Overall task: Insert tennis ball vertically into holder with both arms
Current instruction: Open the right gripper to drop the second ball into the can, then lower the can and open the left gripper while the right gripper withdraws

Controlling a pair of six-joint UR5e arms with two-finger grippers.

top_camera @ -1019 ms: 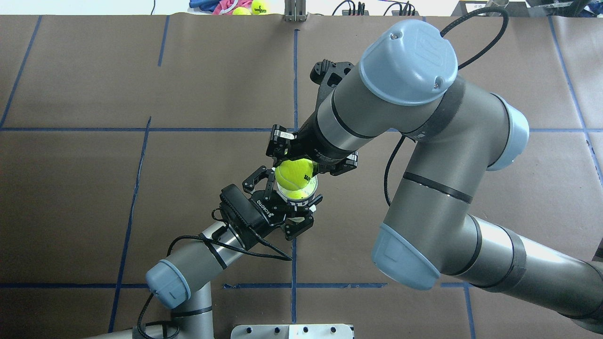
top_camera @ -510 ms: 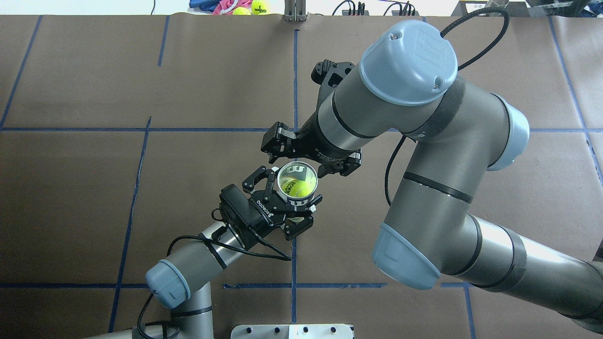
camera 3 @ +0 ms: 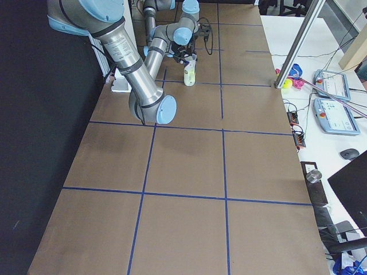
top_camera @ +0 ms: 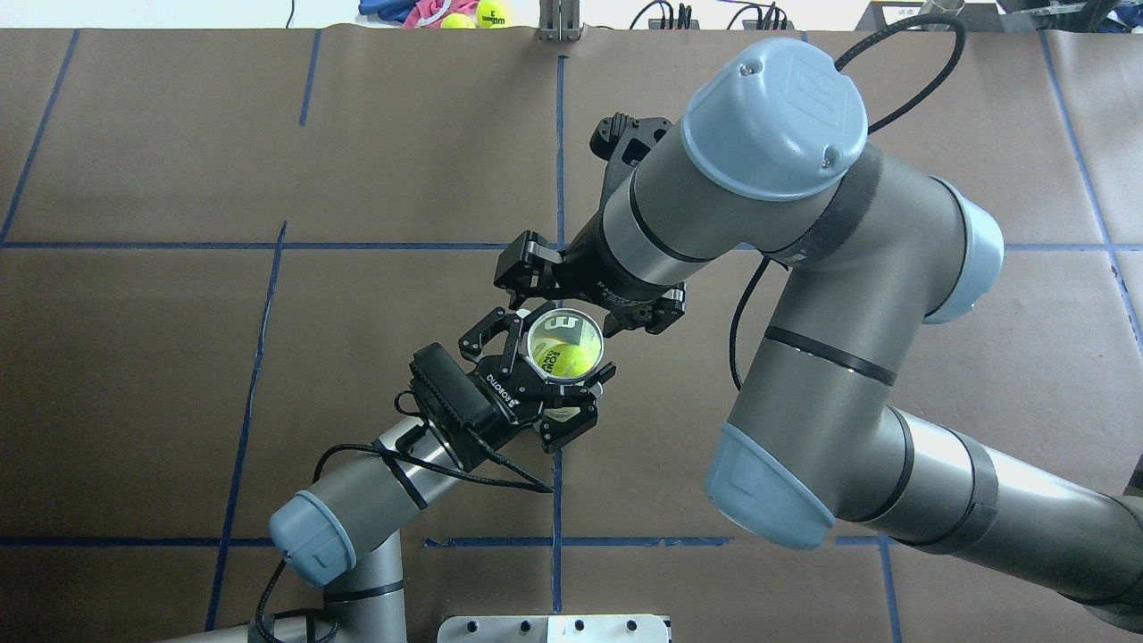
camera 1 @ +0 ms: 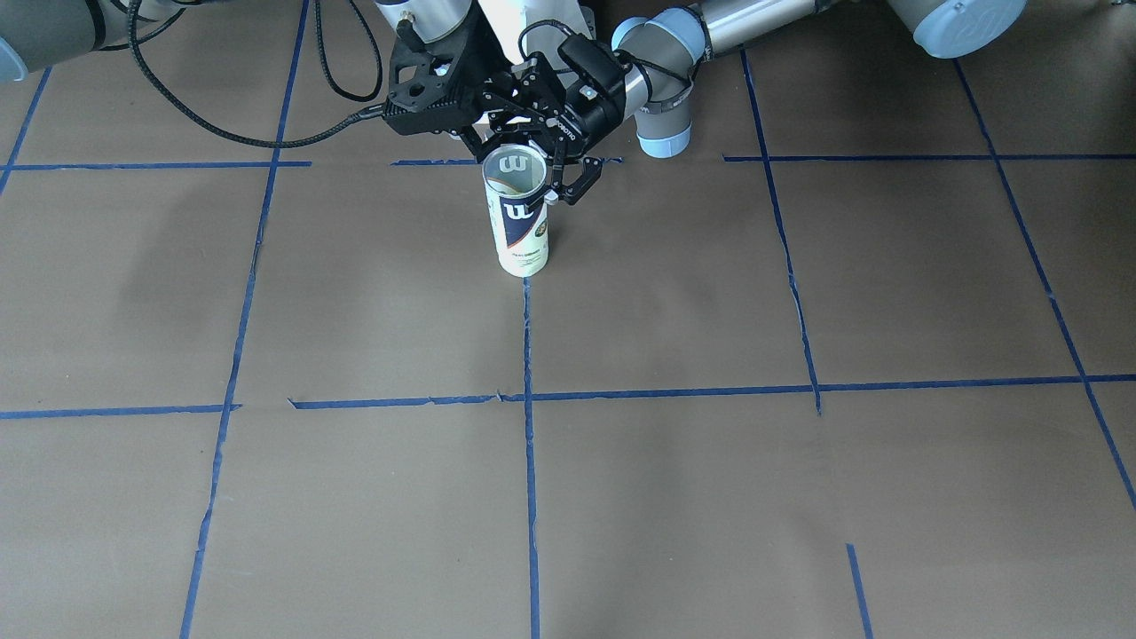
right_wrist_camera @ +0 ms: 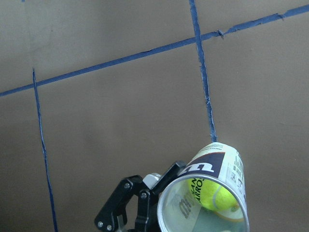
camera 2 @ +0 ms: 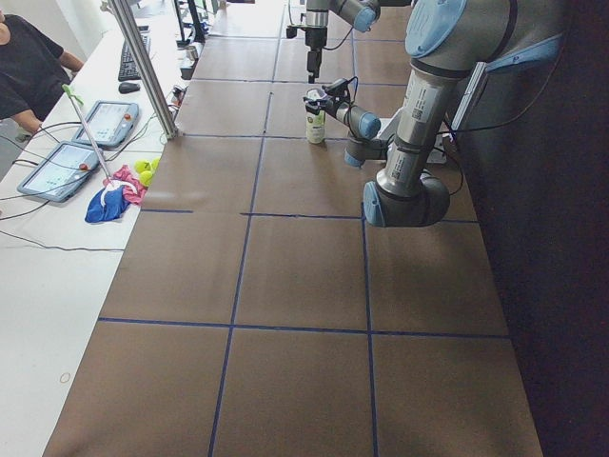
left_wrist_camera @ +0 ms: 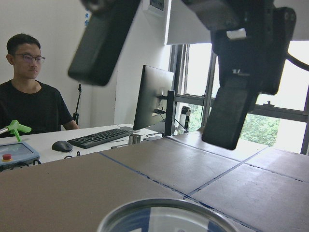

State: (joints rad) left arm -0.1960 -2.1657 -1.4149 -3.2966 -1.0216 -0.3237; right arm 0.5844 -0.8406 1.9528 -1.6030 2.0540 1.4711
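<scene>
From overhead, a clear-plastic cylindrical can [top_camera: 563, 319] with a white and navy label stands upright with its mouth open. A fuzzy yellow-green tennis ball [top_camera: 572, 359] with black lettering lies inside it, well below the rim. The left hand [top_camera: 552, 362] straddles the can from the side, open, one finger at each flank. The right hand [top_camera: 590, 294] hangs just beside the mouth with its fingers spread wide, holding nothing.

In the front-facing view, the can stands on a blue tape line [camera 1: 528, 355] of the brown paper-covered surface [camera 1: 799, 488], and both hands crowd its top.

In the right wrist view, the tennis ball shows through the can's mouth.

The left wrist view shows the right hand's black fingers hanging apart above the rim. Beyond them a person in a black shirt [left_wrist_camera: 29, 96] sits at a white side surface with a monitor [left_wrist_camera: 152, 96], a keyboard [left_wrist_camera: 99, 137] and a mouse [left_wrist_camera: 62, 145], and windows stand behind.

In the exterior left view, a pink and blue cloth [camera 2: 109, 195] and spare yellow balls [camera 2: 146, 169] lie on that side surface.
</scene>
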